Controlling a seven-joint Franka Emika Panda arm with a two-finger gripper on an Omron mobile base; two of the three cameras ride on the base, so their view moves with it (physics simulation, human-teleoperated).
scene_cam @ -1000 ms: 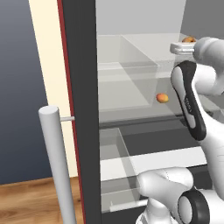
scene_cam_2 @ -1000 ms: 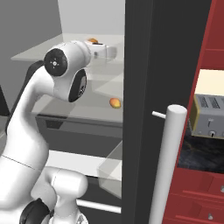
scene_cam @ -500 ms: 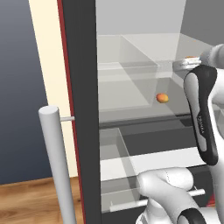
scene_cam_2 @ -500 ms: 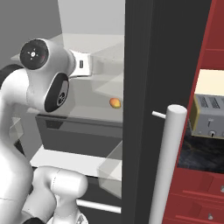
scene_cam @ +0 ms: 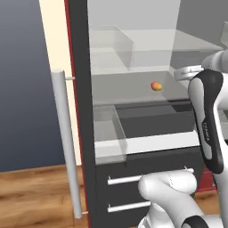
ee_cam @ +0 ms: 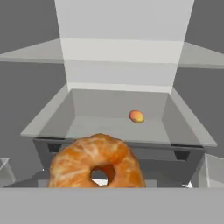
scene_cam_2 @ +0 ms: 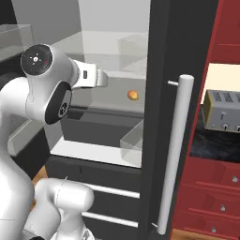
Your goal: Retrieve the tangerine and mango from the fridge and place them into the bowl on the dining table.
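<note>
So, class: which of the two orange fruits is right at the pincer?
The tangerine, large with a hollow in its middle, right at the pincer. The small mango lies farther back on the fridge shelf.

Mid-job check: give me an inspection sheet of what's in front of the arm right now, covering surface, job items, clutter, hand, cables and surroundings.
Surface: pale see-through shelf inside the open fridge; the drawers beneath it are shut.
Job's things: tangerine close in front of the hand camera, at the hand; mango alone on the shelf, farther back. Bowl and table: nothing seen.
Clutter: nothing seen on the shelf besides the mango.
Hand: fingertips hidden behind the tangerine, which looks held, though contact cannot be confirmed.
Cables: nothing seen.
Surroundings: bar handle on the fridge door, toaster on a black counter, red cabinets, wooden floor.
</note>
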